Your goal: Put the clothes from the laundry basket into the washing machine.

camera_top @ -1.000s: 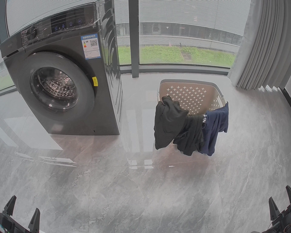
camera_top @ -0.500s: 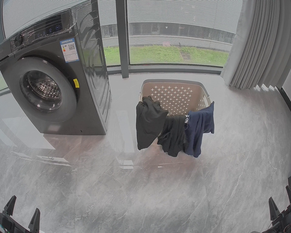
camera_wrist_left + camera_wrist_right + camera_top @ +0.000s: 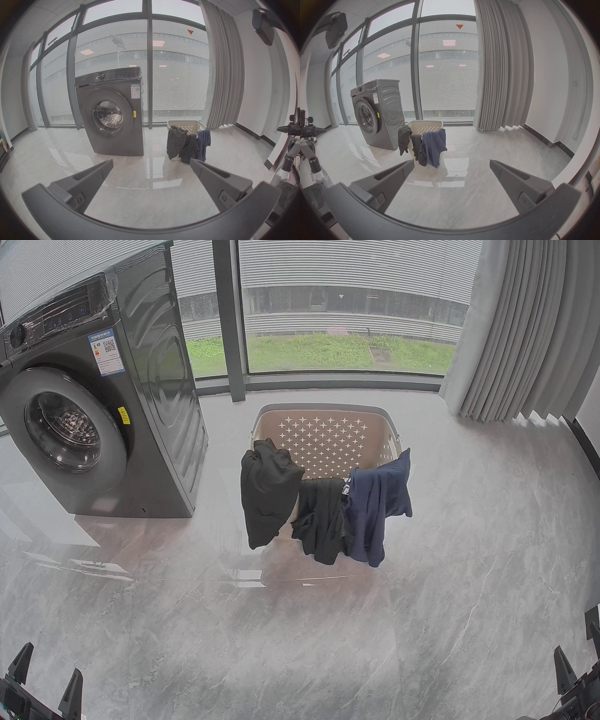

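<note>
On the floor, far centre, basket [image 3: 325, 407]: beige and upright, with star-shaped holes in its far wall. It stands just right of the washer [image 3: 94, 427] and does not touch it.
Black top [image 3: 269, 496]: leftmost of three garments. It is draped over the basket's near-left corner and hangs down the outside.
Black piece [image 3: 322, 524]: in the middle, hanging over the near rim and touching the garment on each side.
Navy piece [image 3: 375, 502]: rightmost, hanging over the near-right corner. Its edge overlaps the garment to its left.
Washer: dark grey, at far left. The round front door looks shut, and the drum shows through the glass.
Left gripper [image 3: 150, 162]: near left, high over the floor and well apart from the basket. Its jaws are spread wide with nothing between them.
Right gripper [image 3: 451, 162]: near right, also well apart from the basket. Its jaws are spread wide and hold nothing.
Floor [image 3: 312, 640]: glossy grey marble.
Window [image 3: 344, 302]: far side, behind the washer and basket, with grass outside.
Curtain [image 3: 519, 334]: grey, at far right.
</note>
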### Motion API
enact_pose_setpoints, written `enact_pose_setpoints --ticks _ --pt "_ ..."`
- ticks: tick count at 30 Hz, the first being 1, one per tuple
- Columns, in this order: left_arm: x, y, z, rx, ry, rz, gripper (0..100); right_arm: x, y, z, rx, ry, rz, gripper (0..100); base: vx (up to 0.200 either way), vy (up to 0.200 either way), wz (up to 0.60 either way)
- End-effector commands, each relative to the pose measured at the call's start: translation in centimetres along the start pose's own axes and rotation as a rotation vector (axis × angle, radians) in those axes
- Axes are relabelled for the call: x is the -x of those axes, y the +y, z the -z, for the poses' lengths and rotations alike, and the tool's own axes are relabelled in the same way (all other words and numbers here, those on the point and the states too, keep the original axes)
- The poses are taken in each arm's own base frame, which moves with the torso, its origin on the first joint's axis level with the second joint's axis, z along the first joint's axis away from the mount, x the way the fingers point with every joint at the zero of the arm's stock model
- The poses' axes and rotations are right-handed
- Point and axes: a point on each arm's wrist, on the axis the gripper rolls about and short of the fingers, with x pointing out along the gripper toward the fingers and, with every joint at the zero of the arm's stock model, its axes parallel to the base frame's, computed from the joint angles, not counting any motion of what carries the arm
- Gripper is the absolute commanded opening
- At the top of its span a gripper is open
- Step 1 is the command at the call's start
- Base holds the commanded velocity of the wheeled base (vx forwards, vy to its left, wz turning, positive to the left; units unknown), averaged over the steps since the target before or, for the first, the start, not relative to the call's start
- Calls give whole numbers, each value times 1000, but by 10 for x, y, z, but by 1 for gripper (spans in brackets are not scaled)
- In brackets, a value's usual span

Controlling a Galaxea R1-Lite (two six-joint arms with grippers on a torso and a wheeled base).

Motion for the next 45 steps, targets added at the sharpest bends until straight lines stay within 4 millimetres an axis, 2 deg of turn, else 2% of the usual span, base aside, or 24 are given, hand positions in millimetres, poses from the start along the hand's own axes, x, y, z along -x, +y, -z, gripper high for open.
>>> enact_pose_setpoints --ticks 1,4,23,35,41,45 --pt "0 0 5 1 0 -1 100 0 0 5 1 3 0 100 0 0 0" --pt "0 0 5 3 0 -1 100 0 0 5 1 3 0 100 0 0 0" --pt "0 0 5 7 0 -2 100 0 0 5 1 3 0 100 200 0 0" --pt "0 0 5 7 0 -1 100 0 0 5 1 3 0 100 0 0 0" --pt "0 0 5 9 0 -2 100 0 0 5 1 3 0 100 0 -200 0" --pt "0 0 5 9 1 -2 100 0 0 5 1 3 0 100 0 0 0"
